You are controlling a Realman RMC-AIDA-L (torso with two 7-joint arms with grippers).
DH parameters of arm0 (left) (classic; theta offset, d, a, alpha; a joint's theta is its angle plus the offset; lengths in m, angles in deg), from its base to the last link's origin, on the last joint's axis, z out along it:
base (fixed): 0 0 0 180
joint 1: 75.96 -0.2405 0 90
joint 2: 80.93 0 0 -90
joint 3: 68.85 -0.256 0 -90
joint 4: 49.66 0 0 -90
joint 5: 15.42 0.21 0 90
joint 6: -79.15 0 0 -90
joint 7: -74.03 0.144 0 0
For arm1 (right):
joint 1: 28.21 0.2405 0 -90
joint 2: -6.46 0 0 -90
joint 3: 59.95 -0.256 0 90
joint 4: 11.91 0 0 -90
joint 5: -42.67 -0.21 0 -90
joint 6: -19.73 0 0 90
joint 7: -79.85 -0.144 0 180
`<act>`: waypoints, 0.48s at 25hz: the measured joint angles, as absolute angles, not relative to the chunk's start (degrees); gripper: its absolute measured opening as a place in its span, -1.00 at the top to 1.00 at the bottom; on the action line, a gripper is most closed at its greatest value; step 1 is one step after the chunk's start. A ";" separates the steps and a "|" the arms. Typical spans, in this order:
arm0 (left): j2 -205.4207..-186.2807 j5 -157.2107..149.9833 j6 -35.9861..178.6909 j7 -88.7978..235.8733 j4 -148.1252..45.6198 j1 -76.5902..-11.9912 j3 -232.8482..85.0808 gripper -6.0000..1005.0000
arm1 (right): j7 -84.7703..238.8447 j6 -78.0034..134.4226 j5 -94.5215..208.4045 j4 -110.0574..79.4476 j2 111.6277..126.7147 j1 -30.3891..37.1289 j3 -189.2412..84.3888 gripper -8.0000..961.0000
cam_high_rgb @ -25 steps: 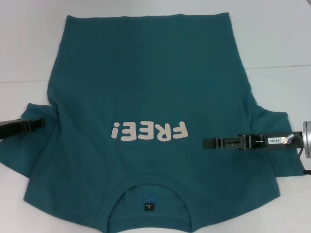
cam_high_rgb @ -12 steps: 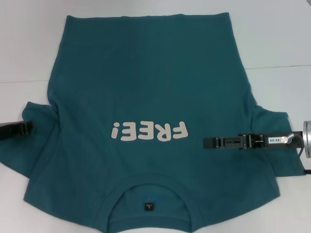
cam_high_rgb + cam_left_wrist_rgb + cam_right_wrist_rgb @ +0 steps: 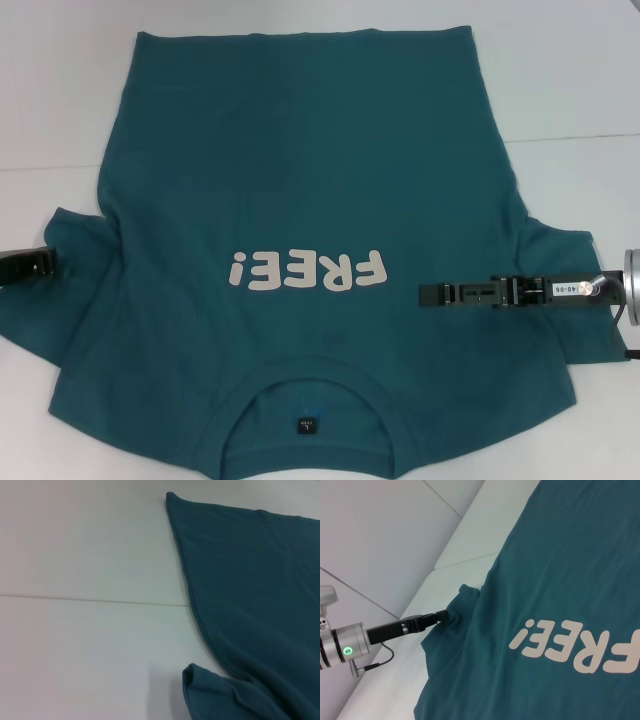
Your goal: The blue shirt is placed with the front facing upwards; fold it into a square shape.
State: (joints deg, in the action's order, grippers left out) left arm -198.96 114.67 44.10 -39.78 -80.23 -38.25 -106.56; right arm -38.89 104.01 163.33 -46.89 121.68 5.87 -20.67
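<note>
Left hand (image 3: 45,262), closure unclear, touches the blue shirt (image 3: 300,180) sleeve; right hand (image 3: 425,295), open, lies over it.

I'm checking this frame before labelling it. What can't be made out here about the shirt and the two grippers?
- Blue shirt: its collar end is cut off by the head view's bottom edge.
- Collar label: too small to read in the head view.
- Left gripper: arm cut off by the head view's edge; at the left sleeve, grip unclear.
- Right gripper: seen edge-on over the shirt; whether it touches the cloth is unclear.
</note>
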 joint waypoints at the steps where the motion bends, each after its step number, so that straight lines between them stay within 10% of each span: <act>1: -198.97 114.70 44.04 -39.79 -80.23 -38.28 -106.56 0.99 | -38.89 104.02 163.33 -46.89 121.68 5.88 -20.67 -0.92; 12: -197.52 114.60 34.51 -43.31 -84.26 -39.07 -105.68 0.99 | -38.89 104.01 163.35 -46.89 121.68 5.93 -20.67 -0.92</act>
State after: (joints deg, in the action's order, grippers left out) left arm -197.52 114.60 34.51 -43.31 -84.26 -39.07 -105.68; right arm -38.89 104.01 163.35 -46.89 121.68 5.93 -20.67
